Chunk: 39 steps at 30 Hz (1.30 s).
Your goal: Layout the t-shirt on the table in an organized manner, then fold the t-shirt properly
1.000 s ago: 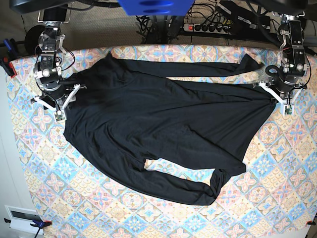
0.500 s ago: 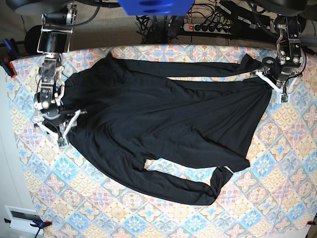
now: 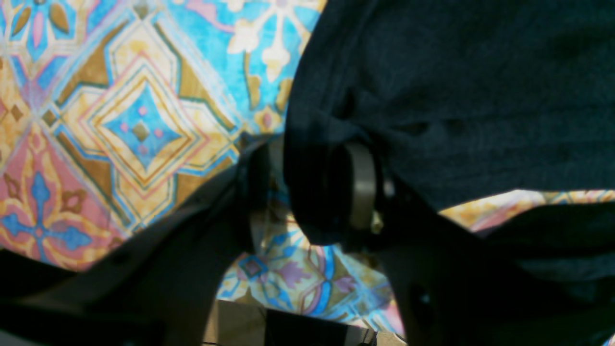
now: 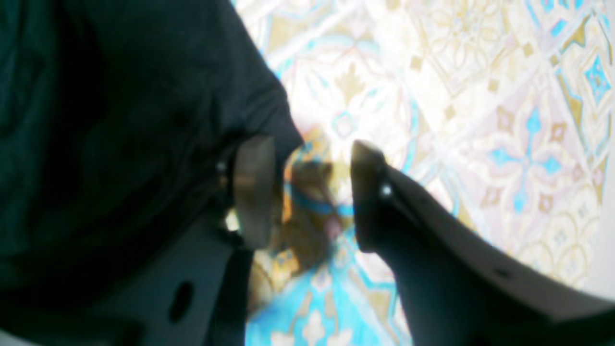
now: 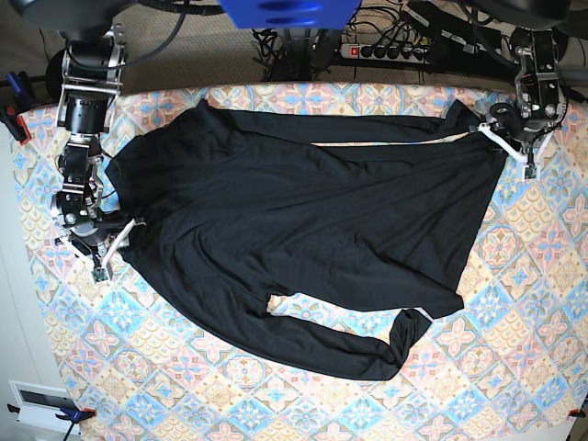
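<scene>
The plain black long-sleeved fabric t-shirt point(image 5: 303, 220) lies spread across the desk point(image 5: 514, 349) with its pastel diamond-tiled floral cloth (one sleeve doubled back near the front). The left gripper point(image 3: 307, 192) has jaws apart around a cloth fold. The right gripper point(image 4: 307, 192) stands open beside the shirt's edge, holding nothing.
</scene>
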### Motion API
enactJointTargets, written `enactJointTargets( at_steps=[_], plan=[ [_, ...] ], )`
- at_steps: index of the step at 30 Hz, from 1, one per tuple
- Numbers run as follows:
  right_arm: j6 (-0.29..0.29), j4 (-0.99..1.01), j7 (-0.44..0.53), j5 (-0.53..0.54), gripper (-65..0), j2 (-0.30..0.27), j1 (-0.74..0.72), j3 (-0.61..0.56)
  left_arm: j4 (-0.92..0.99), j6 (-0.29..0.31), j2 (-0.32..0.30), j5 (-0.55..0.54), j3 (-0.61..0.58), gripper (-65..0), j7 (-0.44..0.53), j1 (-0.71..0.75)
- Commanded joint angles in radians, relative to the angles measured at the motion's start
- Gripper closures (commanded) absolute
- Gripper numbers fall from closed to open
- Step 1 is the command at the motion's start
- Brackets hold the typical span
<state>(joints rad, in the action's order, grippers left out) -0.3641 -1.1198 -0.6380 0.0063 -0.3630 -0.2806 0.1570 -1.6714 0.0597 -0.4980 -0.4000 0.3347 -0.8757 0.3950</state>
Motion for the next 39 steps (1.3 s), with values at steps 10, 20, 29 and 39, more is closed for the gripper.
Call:
enactJointTargets(
  at_steps=[10,20,29,39],
  plan=[
    [0.003,-0.015,0.022,0.007,-32.0,-0.018,-0.024,0.005,-0.02,-0.004,-0.017,-0.004,0.011,-23.4,0.011,-0.032],
    [0.003,-0.087,0.024,0.007,-32.0,-0.018,-0.024,0.005,-0.022,-0.004,-0.015,-0.007,0.014,-23.4,0.011,-0.034],
    [-0.013,-0.067,0.024,0.007,-32.0,-0.015,-0.026,-0.078,-0.109,0.001,0.115,-0.006,0.183,-23.4,0.005,-0.034],
    [-0.013,0.128,0.134,0.007,-32.0,-0.015,-0.026,-0.195,-0.161,-0.001,0.138,-0.007,0.188,-23.4,0.011,-0.034]
  ],
)
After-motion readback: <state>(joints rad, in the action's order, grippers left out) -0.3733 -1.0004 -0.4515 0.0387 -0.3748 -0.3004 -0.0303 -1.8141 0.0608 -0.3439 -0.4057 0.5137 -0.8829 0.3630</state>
